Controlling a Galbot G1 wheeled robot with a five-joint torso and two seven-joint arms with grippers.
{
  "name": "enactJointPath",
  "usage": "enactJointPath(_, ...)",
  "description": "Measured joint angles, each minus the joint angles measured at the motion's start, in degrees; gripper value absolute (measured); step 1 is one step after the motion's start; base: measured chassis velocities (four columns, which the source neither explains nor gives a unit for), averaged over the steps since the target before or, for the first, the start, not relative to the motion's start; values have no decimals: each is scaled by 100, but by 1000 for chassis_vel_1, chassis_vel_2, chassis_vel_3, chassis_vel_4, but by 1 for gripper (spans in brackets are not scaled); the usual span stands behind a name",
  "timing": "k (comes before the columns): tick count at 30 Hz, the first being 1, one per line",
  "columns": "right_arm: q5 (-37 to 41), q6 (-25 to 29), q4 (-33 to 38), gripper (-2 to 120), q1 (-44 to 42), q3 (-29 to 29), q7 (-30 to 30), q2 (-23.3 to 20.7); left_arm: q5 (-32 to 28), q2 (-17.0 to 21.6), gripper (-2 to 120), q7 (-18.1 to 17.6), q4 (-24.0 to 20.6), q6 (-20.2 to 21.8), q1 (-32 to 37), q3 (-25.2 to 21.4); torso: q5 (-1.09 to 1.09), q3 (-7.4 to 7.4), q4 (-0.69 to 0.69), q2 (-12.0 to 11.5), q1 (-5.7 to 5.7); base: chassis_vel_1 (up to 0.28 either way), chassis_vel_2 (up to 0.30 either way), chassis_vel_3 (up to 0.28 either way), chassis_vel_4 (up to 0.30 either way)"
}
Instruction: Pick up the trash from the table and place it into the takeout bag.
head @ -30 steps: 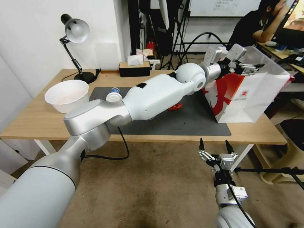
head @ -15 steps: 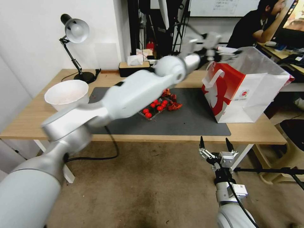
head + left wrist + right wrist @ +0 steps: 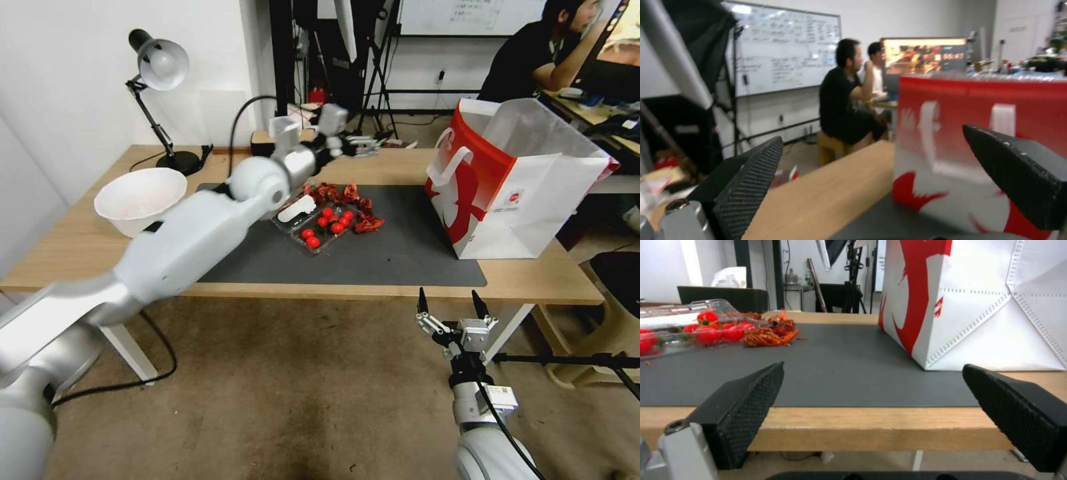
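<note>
1. jaws: left gripper (image 3: 357,143) spread wide with nothing between the pads, seen plainly in the left wrist view (image 3: 889,186). right gripper (image 3: 451,312) likewise wide apart and empty.
2. left arm pose: stretched forward and across the table (image 3: 80,250), elbow off the table's near left corner, wrist raised above the mat's far edge, fingers pointing toward the takeout bag (image 3: 527,180).
3. right arm pose: parked low in front of the table's near edge, fingers up, level with the desk top in the right wrist view, facing the bag's lower corner (image 3: 978,316).
4. trash on the table: clear plastic tub (image 3: 313,223) holding red round pieces sits mid-mat, crumpled red scraps (image 3: 363,223) touching its far and right sides. white paper bowl (image 3: 141,199) stands on bare wood just left of the mat.
5. bag: upright at the mat's right end, mouth open, well apart from the tub.
6. step in hand, as i judge it: empty gripper between bag and litter, so a fresh pick is due, not a drop.
7. next move calls for: lowering the left wrist toward the tub or scraps, then a firm close. the tub looks thin and springy; a rim grip may tip the contents.
</note>
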Motion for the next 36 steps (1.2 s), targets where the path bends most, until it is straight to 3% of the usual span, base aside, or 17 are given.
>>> enactJointPath(3, 0, 6, -4, 100, -12, 0, 0, 0, 55, 180, 100, -9, -184, -1, 280, -225, 1, 0, -3, 0, 0, 0, 0, 0, 0)
enactJointPath(9, 1, 15, -38, 100, 49, -33, -3, 2, 435, 1019, 100, -17, -903, -17, 1625, -1290, -2, 0, 3, 0, 0, 0, 0, 0, 0)
enactJointPath(11, 1, 15, -38, 100, 53, -39, -3, 2, 497, 1097, 100, -20, -987, -21, 1790, -1432, -1, 0, 2, 0, 0, 0, 0, 0, 0)
enactJointPath(13, 0, 15, -41, 100, 57, -49, -5, -14, 764, 1336, 100, -41, -1388, -44, 2637, -2203, 0, 0, -2, 0, 0, 0, 0, 0, 0)
enactJointPath(15, 0, 15, -41, 100, 57, -50, -6, -14, 778, 1348, 100, -42, -1411, -48, 2683, -2244, 0, 0, -2, 0, 0, 0, 0, 0, 0)
enactJointPath(16, 0, 15, -40, 100, 50, -51, -6, -11, 928, 1474, 100, -80, -1696, -132, 3244, -2758, -1, 0, 1, -1, 0, 0, 0, 0, 0)
enactJointPath(17, -1, 17, -39, 100, 43, -54, -6, -3, 1007, 1535, 100, -133, -1833, -188, 3483, -2973, 1, -1, 1, -1, -1, 0, 0, 0, 0)
enactJointPath(36, -11, 26, -35, 100, 31, -69, -12, 14, 1435, 1506, 100, -330, -2269, -362, 4420, -3725, 2, 0, -2, -1, 0, 0, 0, 0, 0)
